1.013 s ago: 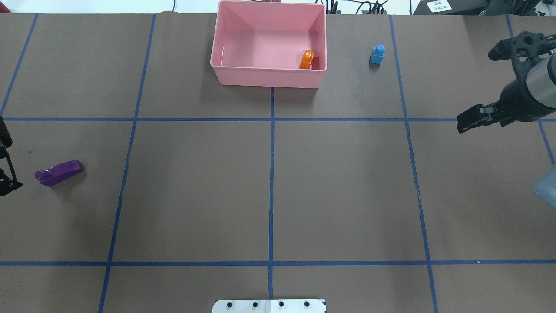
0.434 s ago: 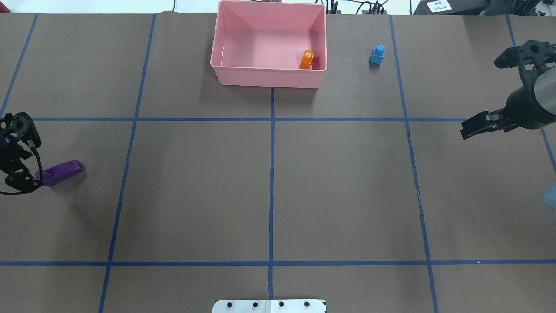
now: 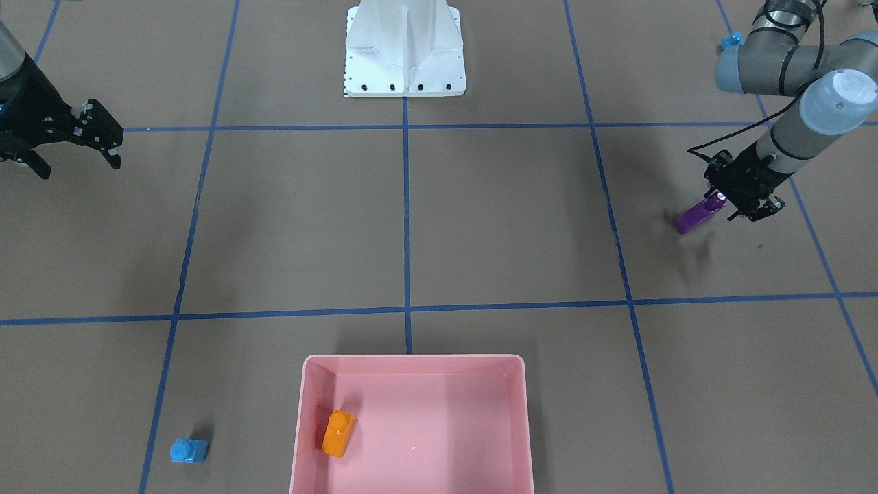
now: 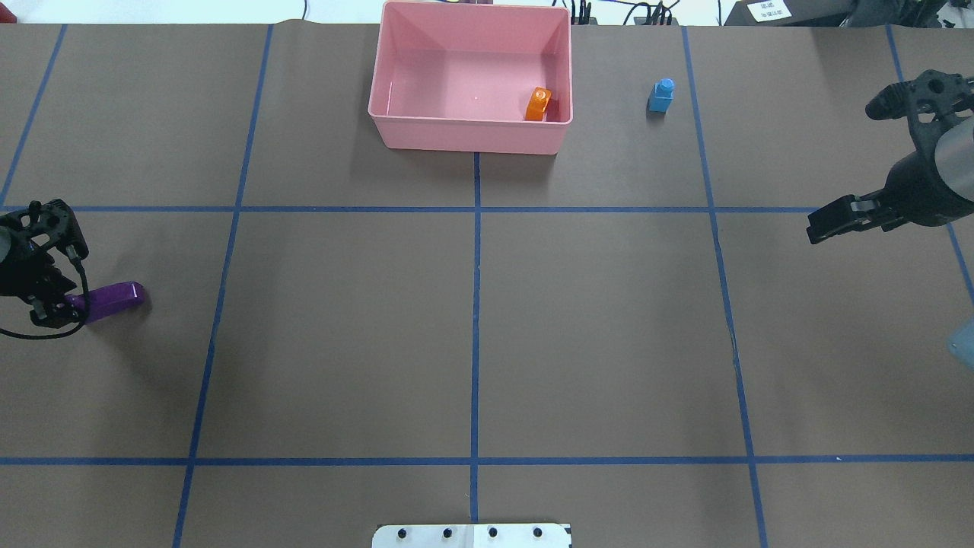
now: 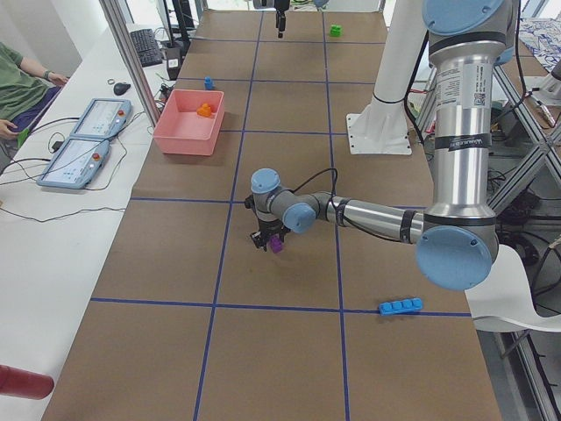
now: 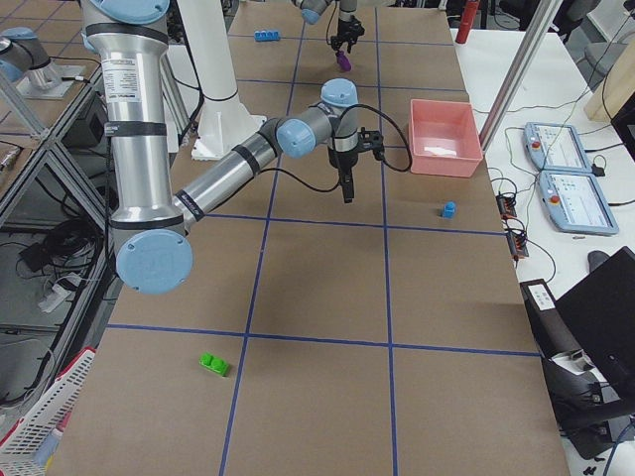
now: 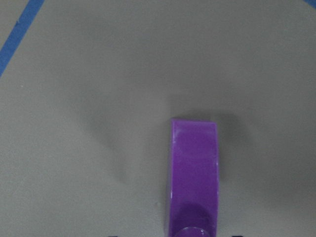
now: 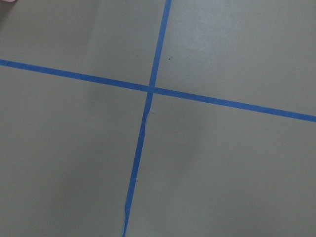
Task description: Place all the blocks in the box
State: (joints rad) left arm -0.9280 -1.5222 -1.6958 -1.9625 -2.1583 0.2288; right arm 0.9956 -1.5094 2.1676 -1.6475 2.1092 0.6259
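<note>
My left gripper (image 4: 57, 306) straddles the studded end of the purple block (image 4: 114, 295), set to pinch its narrow width (whether the jaws have closed I cannot tell), the box (image 4: 472, 137) lying far forward-right of it; my right gripper (image 4: 843, 164) hangs spread.

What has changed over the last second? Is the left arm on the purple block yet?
The left gripper came in from the table's left edge and now sits over the stud end of the purple block, jaws astride it and seemingly not closed. The right gripper, open, drew back slightly toward its own side. The purple block, the orange block in the box and the small blue block have not moved.
</note>
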